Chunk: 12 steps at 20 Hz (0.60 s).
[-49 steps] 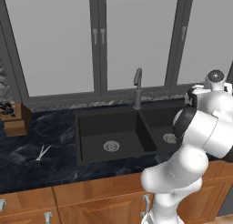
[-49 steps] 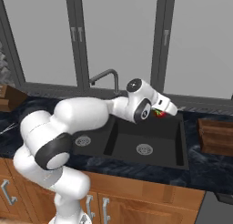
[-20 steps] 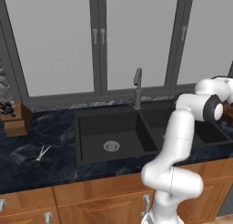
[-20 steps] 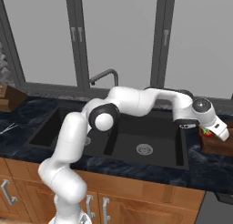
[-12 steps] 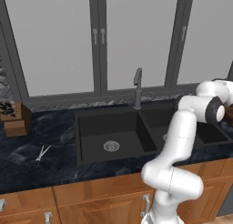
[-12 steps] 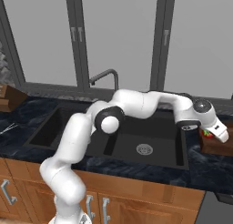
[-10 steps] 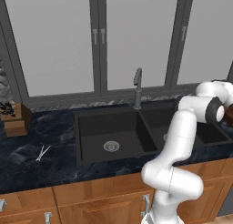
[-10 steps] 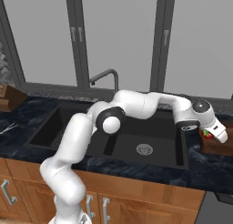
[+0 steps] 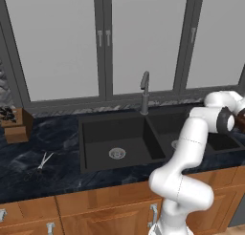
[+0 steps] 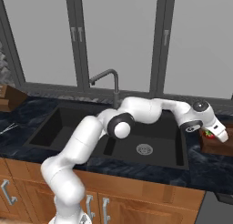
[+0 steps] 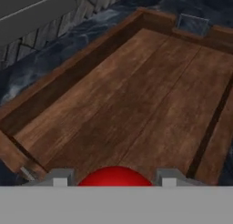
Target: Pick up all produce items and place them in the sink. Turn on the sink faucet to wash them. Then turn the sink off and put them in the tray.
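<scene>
Hand clamped on the red fruit, just above the wooden tray beside the sink.

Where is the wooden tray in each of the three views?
Left base view: tray, a brown sliver at the right edge.
Right base view: far right, on the counter.
Hand view: across the whole middle.
Shared landmark: the red fruit just above it.

Scissors lie flat on dark marble counter, knife block near back-left.
</scene>
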{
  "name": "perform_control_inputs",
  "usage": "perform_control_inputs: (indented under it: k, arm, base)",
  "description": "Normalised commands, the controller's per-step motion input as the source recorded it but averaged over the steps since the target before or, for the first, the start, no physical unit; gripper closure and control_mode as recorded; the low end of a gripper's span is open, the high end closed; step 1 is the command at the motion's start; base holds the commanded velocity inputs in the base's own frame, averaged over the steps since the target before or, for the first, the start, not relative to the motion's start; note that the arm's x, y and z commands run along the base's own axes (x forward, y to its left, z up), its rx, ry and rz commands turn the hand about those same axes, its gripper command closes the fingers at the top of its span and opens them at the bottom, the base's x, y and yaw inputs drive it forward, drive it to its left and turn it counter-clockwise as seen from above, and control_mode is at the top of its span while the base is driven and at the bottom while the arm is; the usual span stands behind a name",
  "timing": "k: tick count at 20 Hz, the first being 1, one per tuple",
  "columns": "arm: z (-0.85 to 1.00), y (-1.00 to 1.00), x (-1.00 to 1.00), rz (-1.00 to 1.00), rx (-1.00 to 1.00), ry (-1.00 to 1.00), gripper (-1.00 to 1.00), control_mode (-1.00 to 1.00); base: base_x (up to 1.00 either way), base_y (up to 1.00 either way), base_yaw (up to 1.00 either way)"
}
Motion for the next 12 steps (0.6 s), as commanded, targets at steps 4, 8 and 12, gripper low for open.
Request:
perform_control_inputs:
  k: [4, 8, 12]
  arm:
    - [-0.09, -0.43, 0.42, -0.01, 0.04, 0.04, -1.0, -1.0]
    - [0.05, -0.11, 0.07, 0.0, 0.04, 0.01, -1.0, -1.0]
    - [0.32, 0.18, -0.72, -0.03, 0.01, -0.03, -1.0, -1.0]
  base:
    - [0.0, 0.0, 0.0]
    - [0.0, 0.0, 0.0]
    - [0.0, 0.0, 0.0]
